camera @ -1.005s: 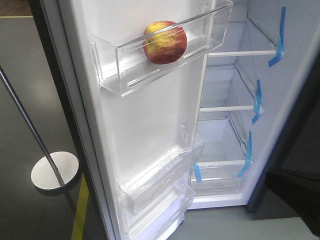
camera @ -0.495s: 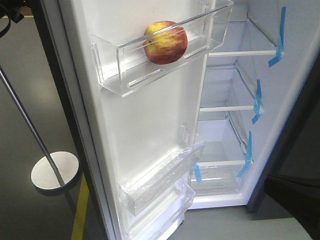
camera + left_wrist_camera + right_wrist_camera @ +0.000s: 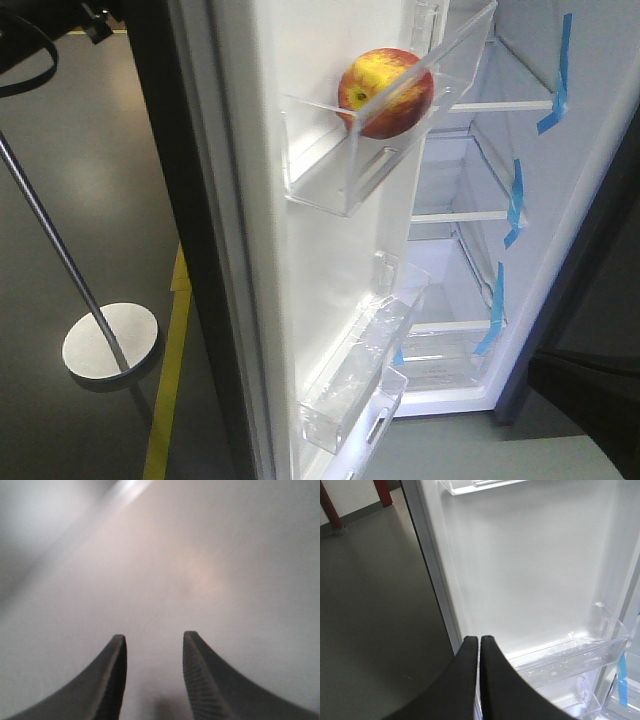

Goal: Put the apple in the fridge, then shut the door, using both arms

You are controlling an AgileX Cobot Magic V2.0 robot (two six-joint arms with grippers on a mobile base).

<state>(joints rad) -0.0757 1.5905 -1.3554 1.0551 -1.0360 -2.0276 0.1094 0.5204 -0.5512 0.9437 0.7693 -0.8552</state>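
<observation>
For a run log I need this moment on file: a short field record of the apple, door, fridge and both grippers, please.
apple: red and yellow, in the upper door bin
door: open, white inner face showing
fridge: open, white shelves with blue tape
left gripper: open, holding nothing, facing a blurred grey surface
right gripper: shut, holding nothing, before the door's inner face
task state: apple placed, door not yet closed
</observation>
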